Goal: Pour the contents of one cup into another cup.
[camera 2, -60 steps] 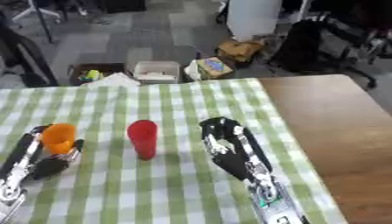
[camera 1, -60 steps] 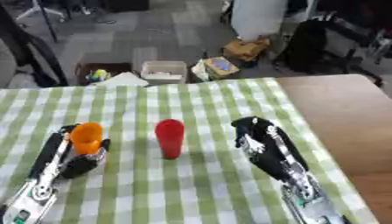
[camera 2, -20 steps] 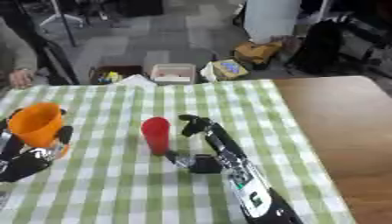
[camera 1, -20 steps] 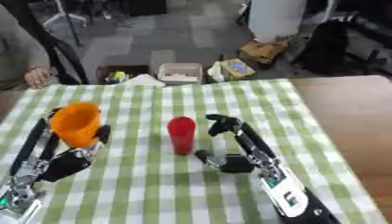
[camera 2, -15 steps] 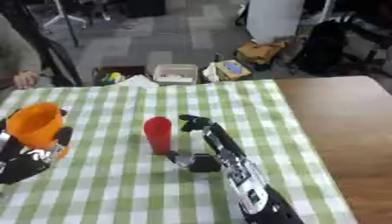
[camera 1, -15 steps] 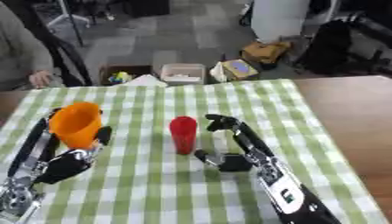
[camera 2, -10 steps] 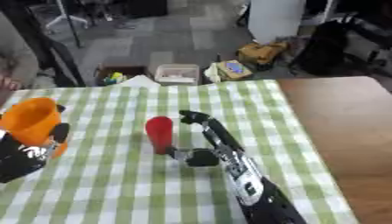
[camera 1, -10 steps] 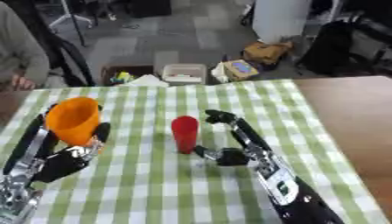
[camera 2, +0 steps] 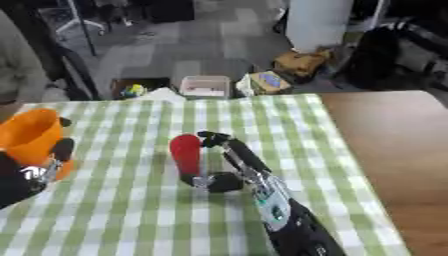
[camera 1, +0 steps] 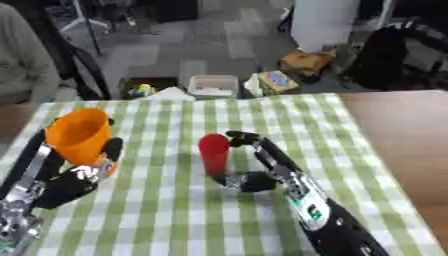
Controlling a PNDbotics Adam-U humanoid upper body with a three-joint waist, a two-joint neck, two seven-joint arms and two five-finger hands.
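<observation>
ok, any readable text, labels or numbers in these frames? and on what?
None can be read.
Red cup: plain, no print seen.
Orange cup: plain, no print seen.
Right hand, forearm: a small green and white patch, too blurred to read.
Colourful box on the floor: printed top, too blurred to read.
</observation>
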